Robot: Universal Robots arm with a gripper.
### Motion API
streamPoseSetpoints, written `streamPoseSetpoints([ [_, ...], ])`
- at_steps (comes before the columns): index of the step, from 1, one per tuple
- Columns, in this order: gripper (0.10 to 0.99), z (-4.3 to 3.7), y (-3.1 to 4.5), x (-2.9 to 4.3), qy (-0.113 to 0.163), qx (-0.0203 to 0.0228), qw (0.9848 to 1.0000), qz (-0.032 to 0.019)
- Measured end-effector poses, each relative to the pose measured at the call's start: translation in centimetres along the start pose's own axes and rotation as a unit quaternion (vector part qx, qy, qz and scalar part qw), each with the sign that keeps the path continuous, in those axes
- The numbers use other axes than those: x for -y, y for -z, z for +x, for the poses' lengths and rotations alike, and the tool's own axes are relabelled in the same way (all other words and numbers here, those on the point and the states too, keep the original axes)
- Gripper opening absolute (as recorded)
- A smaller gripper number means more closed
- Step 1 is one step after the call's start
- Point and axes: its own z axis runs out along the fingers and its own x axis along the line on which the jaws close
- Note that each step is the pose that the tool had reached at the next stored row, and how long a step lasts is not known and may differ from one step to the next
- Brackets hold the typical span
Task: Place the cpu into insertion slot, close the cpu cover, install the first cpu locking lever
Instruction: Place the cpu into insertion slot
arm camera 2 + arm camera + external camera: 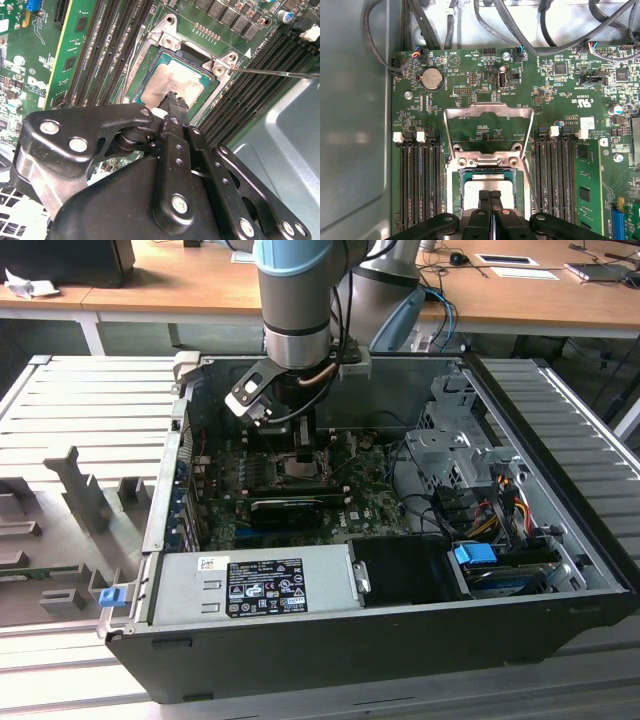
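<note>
**A:** In the exterior view, where is the arm working?

**B:** Inside the open computer case (400, 640). The gripper (288, 440) hangs straight down over the green motherboard (370, 505).

**A:** And in the second wrist view?

**B:** The cpu (175, 80) lies flat in the insertion slot (145, 55). The jaws are clenched together with nothing between them, and their tips touch the chip's pale face. I'd judge they're pinched like that to act as one narrow pusher, seating the chip rather than grasping it. A thin locking lever (275, 73) juts out free beside the slot, unlatched.

**A:** And the first wrist view?

**B:** The cpu cover (487, 108) is swung open on its hinge, away from the slot. That leaves the socket clear for the fingers (484, 196) to reach the chip. So the chip is placed, and the cover is not yet closed.
</note>
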Motion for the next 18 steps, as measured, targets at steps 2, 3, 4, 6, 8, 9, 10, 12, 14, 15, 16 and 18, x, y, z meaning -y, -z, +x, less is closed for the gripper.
streamPoseSetpoints([
  [2, 0.106, 0.00, 0.01, 0.00, 0.000, 0.0000, 1.0000, 0.0000],
  [3, 0.106, 0.00, 0.02, 0.00, 0.000, 0.0000, 1.0000, 0.0000],
  [4, 0.106, 0.00, 0.04, 0.00, 0.000, 0.0000, 1.0000, 0.0000],
  [6, 0.106, 0.00, 0.05, 0.00, 0.000, 0.0000, 1.0000, 0.0000],
  [8, 0.106, 0.00, 0.10, -0.01, 0.000, 0.0001, 1.0000, 0.0001],
  [9, 0.106, 0.00, 0.13, -0.01, 0.000, 0.0002, 1.0000, 0.0001],
  [10, 0.106, 0.00, 0.20, -0.02, 0.000, 0.0001, 1.0000, 0.0000],
  [12, 0.106, 0.01, 0.37, -0.04, 0.000, 0.0003, 1.0000, 0.0000],
  [14, 0.106, 0.02, 0.77, -0.07, 0.000, 0.0008, 1.0000, 0.0000],
  [15, 0.106, 0.03, 1.17, -0.10, 0.000, 0.0009, 1.0000, 0.0000],
  [16, 0.106, 0.04, 1.54, -0.14, 0.000, 0.0010, 1.0000, 0.0000],
  [18, 0.106, 0.05, 1.95, -0.17, 0.000, 0.0010, 1.0000, 0.0000],
])
